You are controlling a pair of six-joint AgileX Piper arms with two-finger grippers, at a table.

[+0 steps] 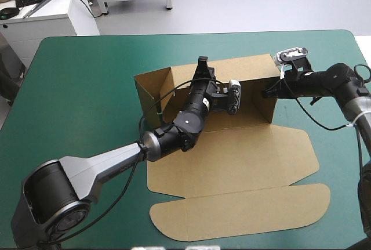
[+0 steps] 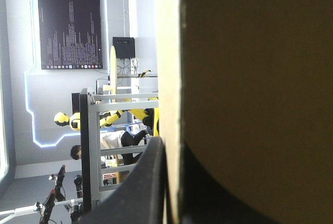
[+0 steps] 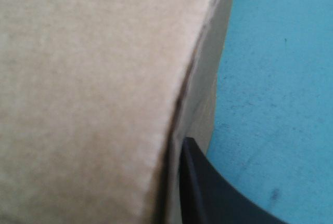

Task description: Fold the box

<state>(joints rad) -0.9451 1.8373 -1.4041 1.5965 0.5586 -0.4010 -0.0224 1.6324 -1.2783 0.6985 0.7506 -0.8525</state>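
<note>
- The brown box [image 1: 243, 157] lies mid-table on the teal-green cover [image 1: 87, 87]. It is a half-formed open tray, with its back wall [image 1: 246, 67], left wall [image 1: 152, 90] and right wall [image 1: 265, 109] standing upright. The lid [image 1: 243, 212] lies flat toward the table's near edge.
- The left arm reaches in from the near left, its wrist above the tray floor.
- The left gripper [image 1: 202, 64] sits on the back wall's top rim, left of the wall's middle.
- In the left wrist view the box [image 2: 260, 78] runs edge-on between the fingers of the left gripper [image 2: 171, 148]. One black finger [image 2: 140, 193] lies against the wall's outer face, and a dark shape on the inner face appears to be its mate. The fingers are all but closed, clamping the back wall.
- The right gripper [image 1: 267, 94] comes in from the table's right and meets the right wall just below its top edge.
- In the right wrist view the box [image 3: 93, 104] fills most of the frame, with the cover [image 3: 281, 78] beyond it. One finger [image 3: 218, 198] of the right gripper [image 3: 176, 148] lies against the wall's outer face, and the other is hidden behind the board. The visible finger stands near the frame's middle, so the gripper looks nearly closed, pinching the right wall.
</note>
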